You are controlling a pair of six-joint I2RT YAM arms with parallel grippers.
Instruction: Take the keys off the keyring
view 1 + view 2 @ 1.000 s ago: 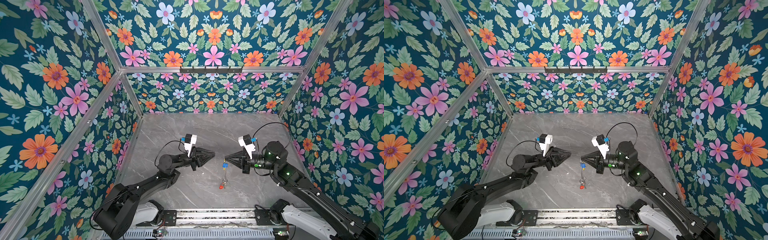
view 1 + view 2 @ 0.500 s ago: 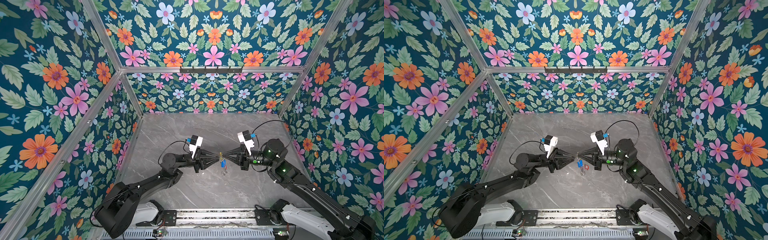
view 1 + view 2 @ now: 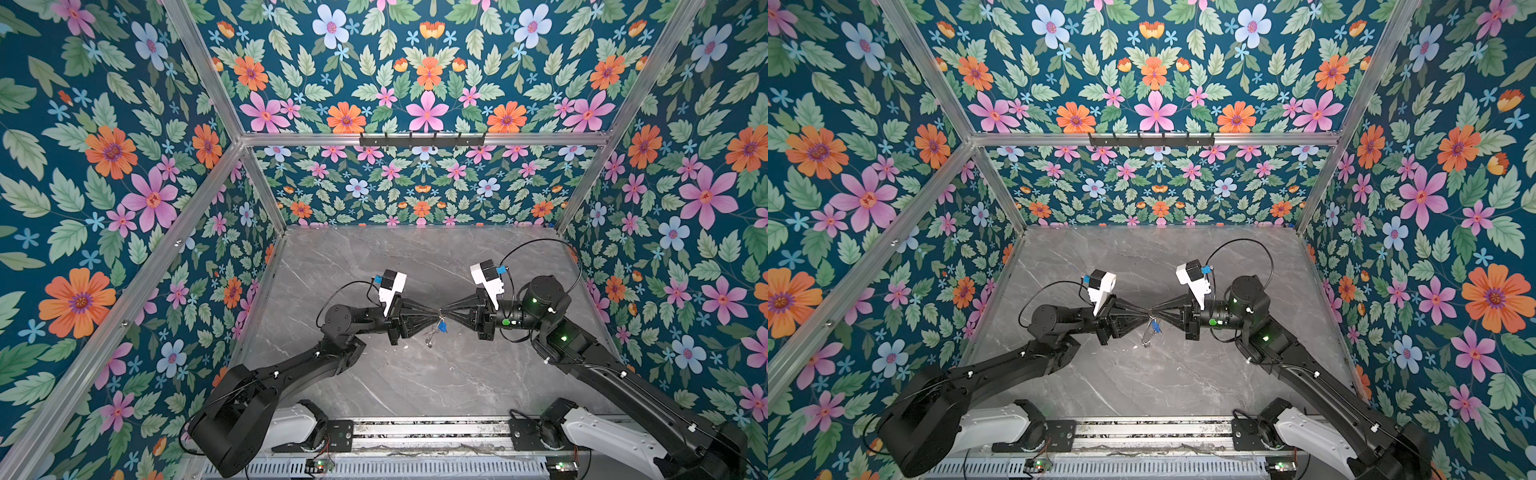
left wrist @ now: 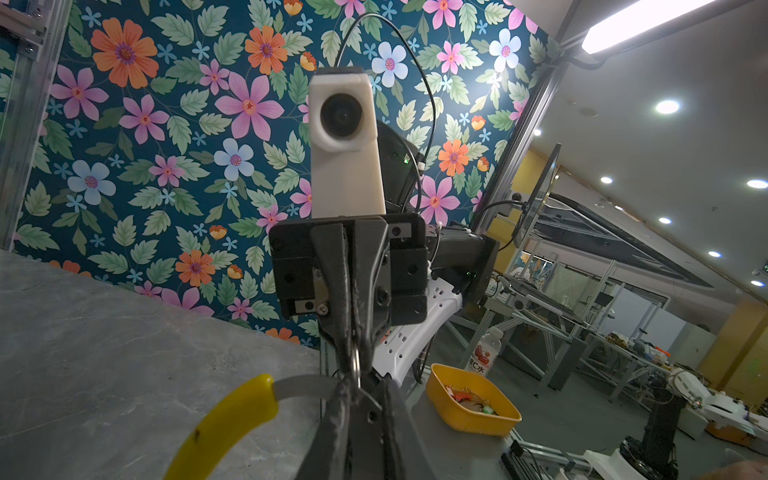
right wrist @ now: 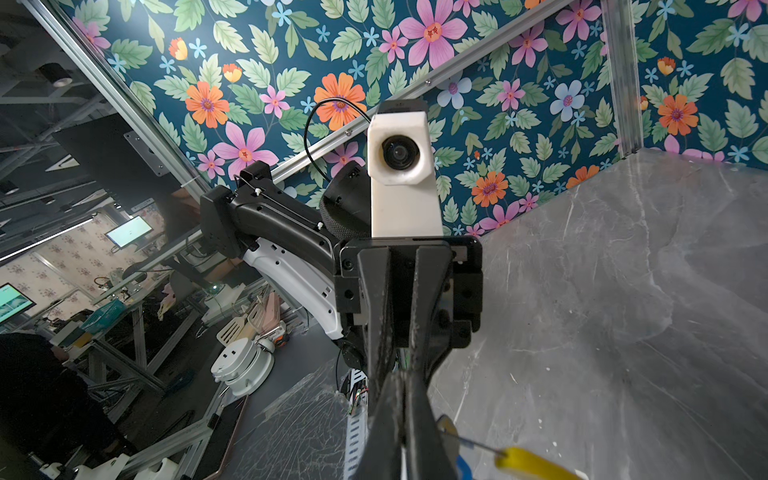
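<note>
Both grippers meet tip to tip in the air above the grey table in both top views. My left gripper (image 3: 435,313) (image 3: 1146,315) is shut to a narrow slit; the keyring's grey band (image 4: 303,385) and yellow arc (image 4: 226,424) run into its tips (image 4: 365,392). Facing it, my right gripper (image 3: 444,311) (image 3: 1153,311) (image 5: 401,384) is shut on the keyring at a small split ring (image 4: 355,362). Below the tips hang a key with a blue tag (image 3: 443,327) (image 3: 1155,327) and a silvery key (image 3: 430,338) (image 3: 1145,338). The yellow arc (image 5: 536,463) also shows in the right wrist view.
Flowered walls close the table (image 3: 415,374) on three sides. A black hook rail (image 3: 422,139) hangs on the back wall. A metal rail (image 3: 428,432) runs along the front edge. Beyond the table, a yellow tub (image 4: 471,409) and a bottle (image 4: 482,353) stand on a bench.
The left gripper has moved right until its tips meet the right gripper's, and its jaws have narrowed. The right gripper has raised the keyring and keys slightly.
</note>
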